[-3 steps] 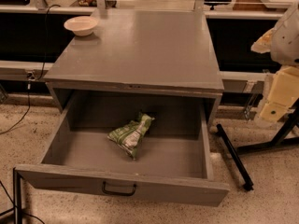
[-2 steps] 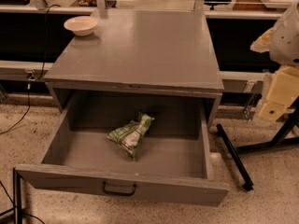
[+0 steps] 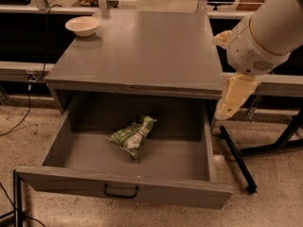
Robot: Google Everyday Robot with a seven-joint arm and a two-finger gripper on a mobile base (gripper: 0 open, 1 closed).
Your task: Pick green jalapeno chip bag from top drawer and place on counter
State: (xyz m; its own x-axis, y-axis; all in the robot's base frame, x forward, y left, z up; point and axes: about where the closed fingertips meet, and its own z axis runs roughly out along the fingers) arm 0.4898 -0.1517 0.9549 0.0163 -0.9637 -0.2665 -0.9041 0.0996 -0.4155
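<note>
Sitting at the reach step: green jalapeno chip bag (image 3: 132, 137) lies mid-floor in the open top drawer (image 3: 180, 193), gripper (image 3: 231, 100) hangs outside its right wall, grip state open; next move needs swinging left and down.

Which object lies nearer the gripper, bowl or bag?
The green jalapeno chip bag in the top drawer; the gripper hangs right of it, the bowl sits far back on the counter.

Arm: thick white cylindrical arm (image 3: 267, 30) enters from the upper right corner, sloping down and to the left. Cream-coloured plastic gripper (image 3: 226, 109) hangs beneath its rounded end, pointing down and slightly left, at right of view, mid-height.
</note>
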